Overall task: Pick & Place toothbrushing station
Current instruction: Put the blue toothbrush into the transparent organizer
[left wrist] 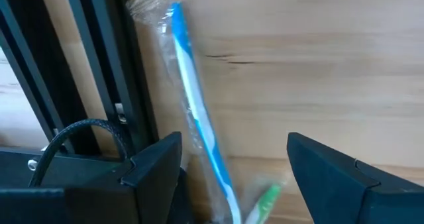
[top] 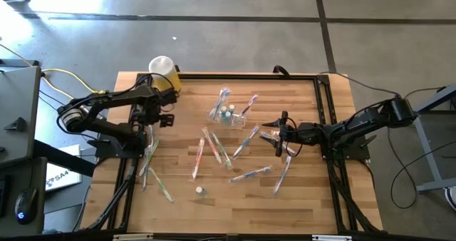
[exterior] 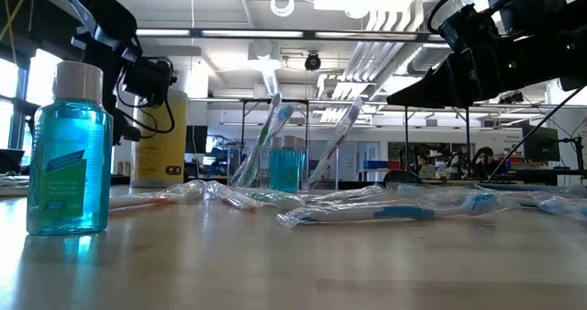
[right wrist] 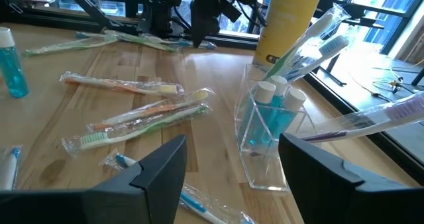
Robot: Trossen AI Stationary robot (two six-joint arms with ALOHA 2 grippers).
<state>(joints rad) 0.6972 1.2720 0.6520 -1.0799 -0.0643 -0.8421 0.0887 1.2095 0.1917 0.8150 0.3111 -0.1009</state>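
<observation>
In the low view, a small bottle of blue liquid [exterior: 69, 149] is standing nearest the camera, upright on the wooden table [exterior: 293, 264]. Behind it, wrapped toothbrushes [exterior: 385, 212] are lying flat across the boards. Farther back the clear holder cup [exterior: 286, 166] is standing with brushes leaning out of it, and the yellow cylinder [exterior: 163, 138] is rising at the far edge.

The high view is showing what that level view cannot: the brushes are lying scattered around the table's middle, with the holder [top: 226, 114] towards the far side and the cylinder [top: 164, 73] at the far left corner. The left gripper [top: 152, 118] is hovering over the left edge; the right gripper [top: 279, 137] is reaching in from the right, near the loose brushes.

The left wrist view is showing that arm's fingers [left wrist: 156, 161] standing apart above a wrapped blue toothbrush [left wrist: 197, 111] lying beside the table's black frame. The right wrist view is showing its fingers [right wrist: 161, 166] spread wide too, gripping nothing, with small white-capped blue bottles [right wrist: 273, 108] visible inside the holder [right wrist: 265, 144].
</observation>
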